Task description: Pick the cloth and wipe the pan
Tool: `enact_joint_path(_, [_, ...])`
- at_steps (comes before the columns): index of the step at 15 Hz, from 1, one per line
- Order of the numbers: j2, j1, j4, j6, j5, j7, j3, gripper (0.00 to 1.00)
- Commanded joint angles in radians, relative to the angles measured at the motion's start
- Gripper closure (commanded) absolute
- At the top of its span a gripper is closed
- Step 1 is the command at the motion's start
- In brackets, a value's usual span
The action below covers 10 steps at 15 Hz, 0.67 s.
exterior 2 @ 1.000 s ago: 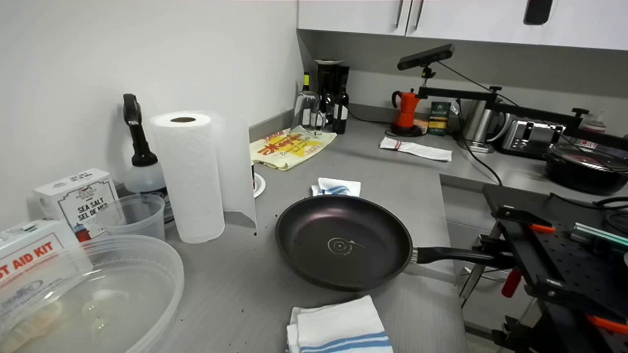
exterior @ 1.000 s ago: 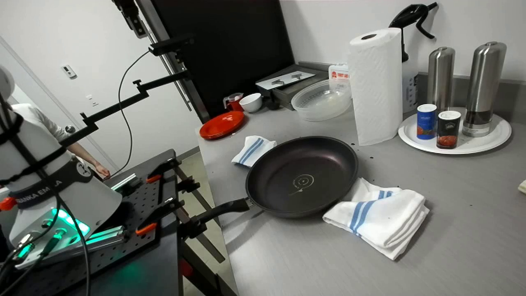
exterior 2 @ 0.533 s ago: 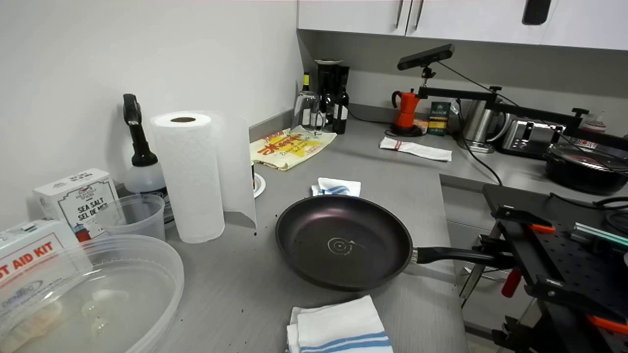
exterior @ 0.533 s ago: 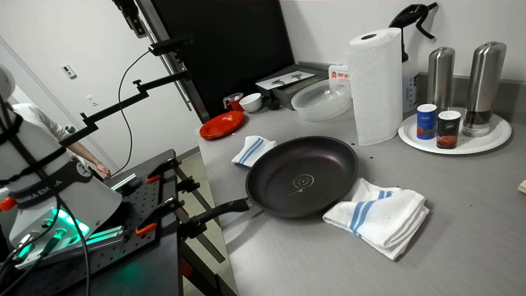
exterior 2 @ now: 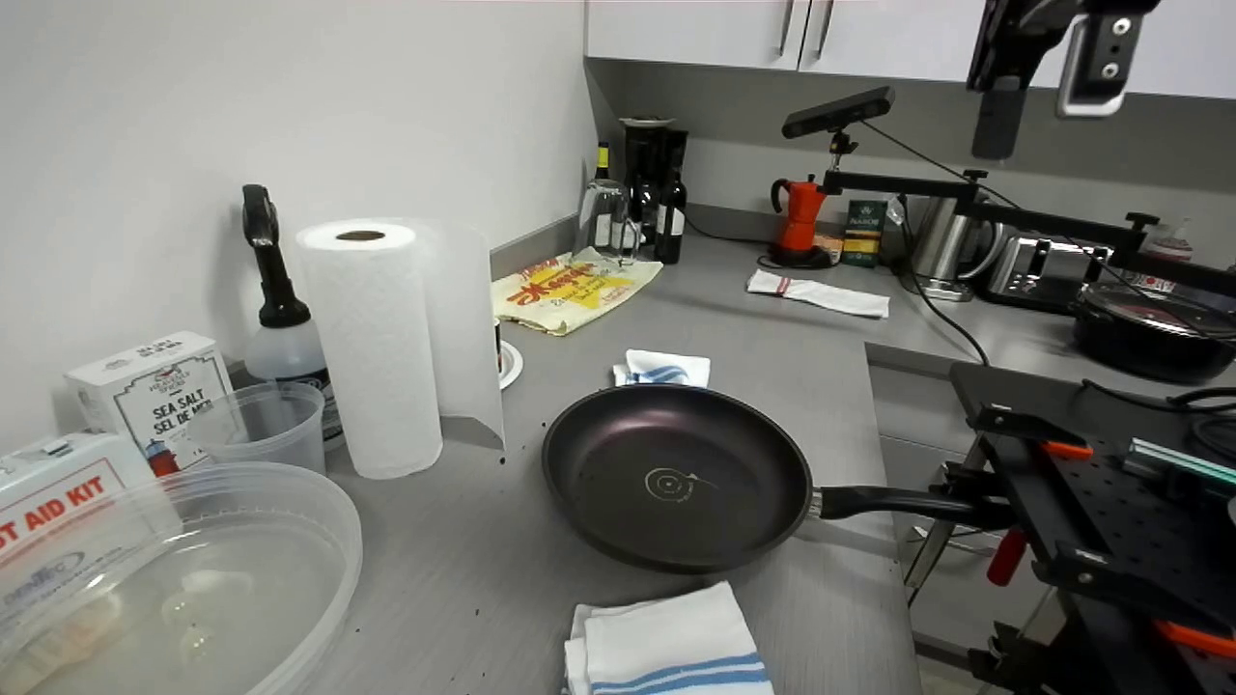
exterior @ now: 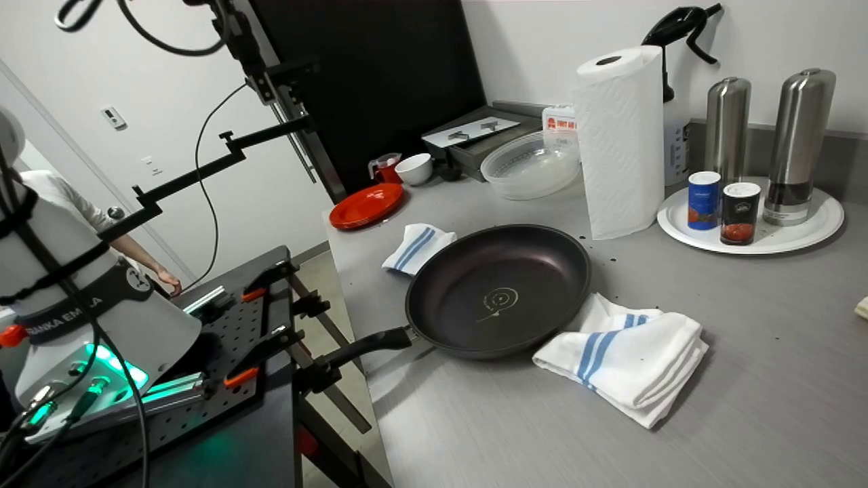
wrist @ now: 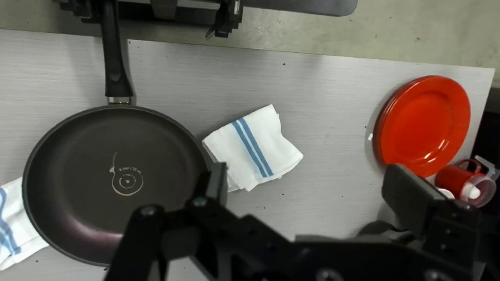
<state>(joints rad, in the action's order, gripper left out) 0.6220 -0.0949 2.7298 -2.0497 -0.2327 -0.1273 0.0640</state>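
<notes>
A black frying pan sits on the grey counter in both exterior views (exterior: 502, 291) (exterior 2: 676, 478) and on the left of the wrist view (wrist: 113, 183). A folded white cloth with blue stripes lies beside the pan, on the red plates' side (exterior: 419, 248) (exterior 2: 671, 642) (wrist: 254, 148). A second striped cloth lies against the pan's opposite side (exterior: 630, 359) (exterior 2: 666, 369) (wrist: 15, 230). My gripper (wrist: 310, 181) is open and empty, high above the counter. Its left finger overlaps the pan's rim and the first cloth's edge in the wrist view. It also shows in an exterior view (exterior 2: 1048, 111).
Red plates (wrist: 425, 125) and a red cup (wrist: 461, 181) stand near the counter's end. A paper towel roll (exterior: 620, 142), a clear container (exterior: 532, 166) and a white plate with shakers (exterior: 824, 220) stand behind the pan. The pan's handle (exterior 2: 898, 502) overhangs the counter edge.
My gripper has come down into an exterior view at the top right, and the arm has moved lower at the top of an exterior view. The pan and cloths have not moved.
</notes>
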Motion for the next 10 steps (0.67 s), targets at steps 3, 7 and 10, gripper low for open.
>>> enact_joint_path(3, [-0.219, -0.041, 0.033, -0.340, -0.131, 0.095, -0.074, 0.00])
enact_joint_path(7, [-0.379, -0.092, 0.037, -0.555, -0.180, 0.168, -0.138, 0.00])
enact_joint_path(10, [-0.505, -0.108, 0.016, -0.660, -0.153, 0.226, -0.185, 0.00])
